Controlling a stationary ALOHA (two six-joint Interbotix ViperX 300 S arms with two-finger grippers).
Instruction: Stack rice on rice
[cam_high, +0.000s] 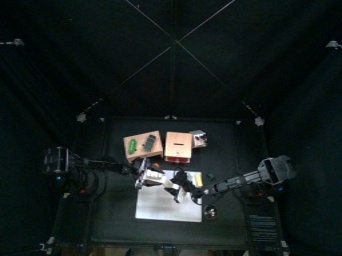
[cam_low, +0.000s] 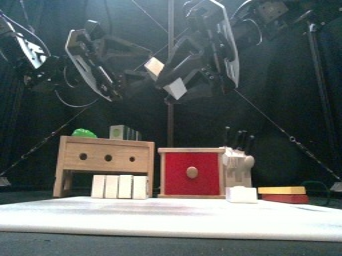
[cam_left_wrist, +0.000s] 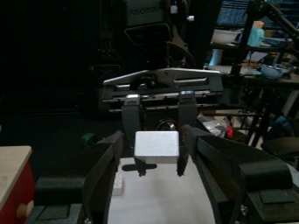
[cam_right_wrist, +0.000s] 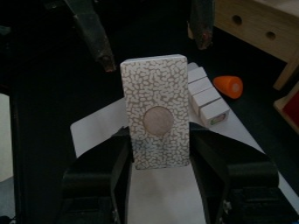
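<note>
From above, both black arms meet over the white paper sheet (cam_high: 171, 203) on the black surface (cam_high: 114, 215), the left gripper (cam_high: 155, 178) and right gripper (cam_high: 187, 190) close together just in front of the red wooden box (cam_high: 179, 146), with the light wooden box (cam_high: 142, 145) beside it. From the front, the two grippers hang high above the red box (cam_low: 193, 173): the left gripper (cam_low: 156, 66) is open and empty, and the right gripper (cam_low: 179, 87) holds a white patterned rice block (cam_low: 177, 88) just below and beside it. A row of white blocks (cam_low: 119, 186) stands on the sheet in front of the light wooden box (cam_low: 104, 162); another small white block (cam_low: 242, 194) lies at the red box's other side. In the left wrist view, its fingers (cam_left_wrist: 222, 175) are open around the end of the block that the right gripper holds. In the right wrist view, its fingers (cam_right_wrist: 96, 179) are clamped on the tall speckled white block (cam_right_wrist: 158, 109), with the white row (cam_right_wrist: 208, 98) and an orange piece (cam_right_wrist: 228, 85) beyond.
</note>
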